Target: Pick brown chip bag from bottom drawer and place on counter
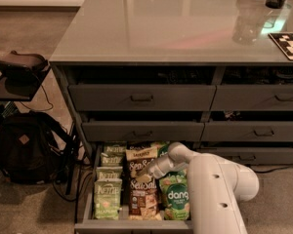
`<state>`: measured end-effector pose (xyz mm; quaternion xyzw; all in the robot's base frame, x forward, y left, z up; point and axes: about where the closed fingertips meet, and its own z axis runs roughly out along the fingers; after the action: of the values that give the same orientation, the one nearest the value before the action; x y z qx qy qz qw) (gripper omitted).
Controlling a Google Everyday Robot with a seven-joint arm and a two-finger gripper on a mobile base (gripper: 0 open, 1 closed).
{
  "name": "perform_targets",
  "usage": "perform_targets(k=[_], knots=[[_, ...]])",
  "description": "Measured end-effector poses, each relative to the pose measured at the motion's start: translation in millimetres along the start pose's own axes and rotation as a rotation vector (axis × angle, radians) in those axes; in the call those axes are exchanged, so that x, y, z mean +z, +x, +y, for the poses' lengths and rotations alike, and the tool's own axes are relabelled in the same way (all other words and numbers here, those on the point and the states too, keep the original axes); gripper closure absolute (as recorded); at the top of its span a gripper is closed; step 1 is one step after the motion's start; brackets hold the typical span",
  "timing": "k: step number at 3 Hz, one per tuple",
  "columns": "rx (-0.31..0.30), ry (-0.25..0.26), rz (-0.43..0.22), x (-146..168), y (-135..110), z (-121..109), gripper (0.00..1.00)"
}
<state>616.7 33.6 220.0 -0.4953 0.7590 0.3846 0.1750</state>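
Three rows of snack bags fill open bottom drawer [132, 226]; gripper [146, 173] dips into middle row, tip against brown chip bag [136, 164], apparently lining up grasp. Whether it has clamped bag, cannot tell. Counter [151, 28] above waits as drop spot.

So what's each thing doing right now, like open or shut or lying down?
bottom drawer: pulled open, packed with snack bags.
brown chip bag: lying flat in the drawer's middle row, not lifted.
end effector: down in the drawer, over that bag.
green dang bag: lying flat beside the arm.
top left drawer: pushed in.
counter: no chip bag on it.
backpack: on the floor, left of the cabinet.
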Motion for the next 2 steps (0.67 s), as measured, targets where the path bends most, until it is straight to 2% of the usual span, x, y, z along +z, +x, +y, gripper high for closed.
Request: perform_targets(k=[1, 2], knots=[[-0.035, -0.024, -0.022, -2, -6, 16, 0.96], [-0.164, -0.040, -0.087, -29, -32, 54, 1.00]])
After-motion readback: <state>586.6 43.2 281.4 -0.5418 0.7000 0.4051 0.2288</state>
